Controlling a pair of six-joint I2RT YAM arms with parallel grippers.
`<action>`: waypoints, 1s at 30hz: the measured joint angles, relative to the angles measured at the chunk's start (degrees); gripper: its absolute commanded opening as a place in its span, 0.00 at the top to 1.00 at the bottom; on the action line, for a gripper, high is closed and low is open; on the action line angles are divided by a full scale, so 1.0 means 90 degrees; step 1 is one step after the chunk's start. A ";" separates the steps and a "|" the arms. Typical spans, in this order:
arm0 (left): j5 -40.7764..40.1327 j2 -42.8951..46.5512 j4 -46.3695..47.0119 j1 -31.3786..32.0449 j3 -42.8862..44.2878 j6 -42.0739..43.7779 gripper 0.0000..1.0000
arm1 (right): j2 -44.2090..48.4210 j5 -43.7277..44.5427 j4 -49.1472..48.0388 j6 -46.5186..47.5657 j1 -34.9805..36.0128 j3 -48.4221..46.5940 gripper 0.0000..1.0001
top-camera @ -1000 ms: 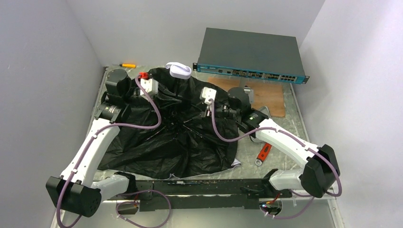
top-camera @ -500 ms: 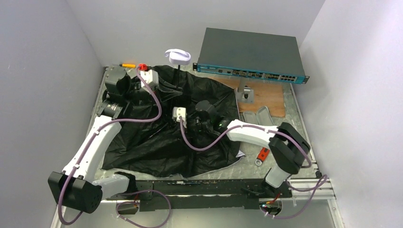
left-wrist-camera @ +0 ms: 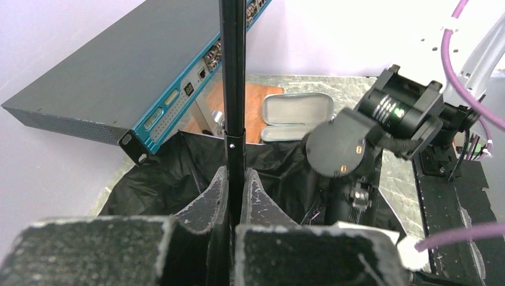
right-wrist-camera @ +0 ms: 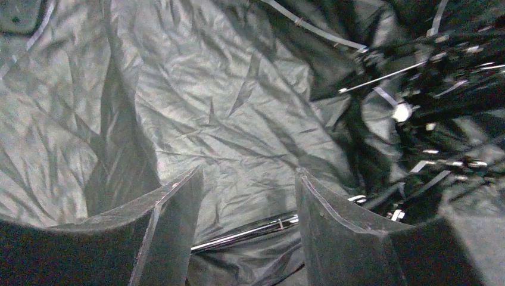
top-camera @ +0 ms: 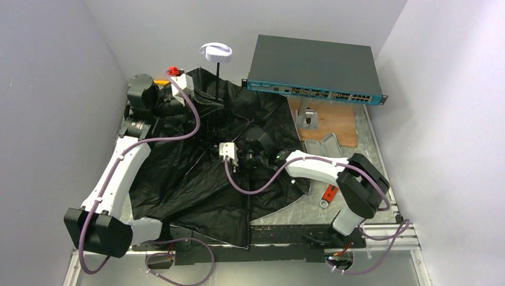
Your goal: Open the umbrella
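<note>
Here, the compact umbrella [top-camera: 196, 179] lies over the middle and left of the silvery metal table [top-camera: 289, 193]. Its crumpled black canopy is upside down and spreads from the near edge back toward the far wall. From the far part of the cloth the thin black shaft [left-wrist-camera: 233, 89] rises close to upright. It carries the small pale handle [top-camera: 216, 52] at its top, clear of the canopy.

The left gripper [left-wrist-camera: 233, 190] is clamped on that shaft below the handle, one finger pressed to each side. The right gripper [right-wrist-camera: 247, 173] sits low over the middle of the canopy, beside the cluster of thin metal ribs. Its fingers stand wide apart and grip nothing; black cloth and a bright metal rod show between them.

Behind the umbrella, at the far right, lies a large dark grey flat box with a teal front [top-camera: 315, 65], its near left corner just beside the canopy's edge. In front of the box is a brown wooden board [top-camera: 333, 122], then an open pale grey case [left-wrist-camera: 298, 110]. A red-handled tool [top-camera: 329, 193] lies to the right of the cloth.
</note>
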State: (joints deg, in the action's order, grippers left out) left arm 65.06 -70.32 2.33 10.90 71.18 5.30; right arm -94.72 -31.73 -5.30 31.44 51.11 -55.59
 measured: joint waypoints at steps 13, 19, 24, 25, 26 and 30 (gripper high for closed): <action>0.0039 0.0051 0.0282 -0.0024 -0.0075 0.0114 1.00 | 0.1103 0.0855 -0.1591 -0.2414 -0.0614 -0.0920 0.26; 0.0070 0.0063 0.0423 -0.0022 -0.0075 -0.0027 1.00 | 0.0294 0.1001 -0.1889 -0.2912 -0.0597 -0.1843 0.39; 0.0005 0.0136 0.0427 -0.0017 -0.0075 -0.0046 1.00 | -0.0175 0.0945 -0.1972 -0.3172 -0.0593 -0.2076 1.00; -0.0097 0.0138 0.0430 -0.0017 -0.0075 -0.0053 0.93 | -0.0216 0.0860 -0.2008 -0.3215 -0.0561 -0.2076 1.00; -0.0250 0.0138 0.0420 -0.0017 -0.0075 -0.0170 0.85 | -0.0236 0.0821 -0.2038 -0.3106 -0.0517 -0.2076 1.00; -0.0527 0.0209 0.0440 -0.0141 -0.0095 -0.0670 0.43 | -0.0255 0.0818 -0.2033 -0.3230 -0.0481 -0.2076 1.00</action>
State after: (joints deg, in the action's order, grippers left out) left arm 60.31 -68.45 6.28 9.63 70.32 -0.73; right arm -97.01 -24.36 -23.59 2.37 46.78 -74.28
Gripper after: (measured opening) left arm 0.358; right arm 0.085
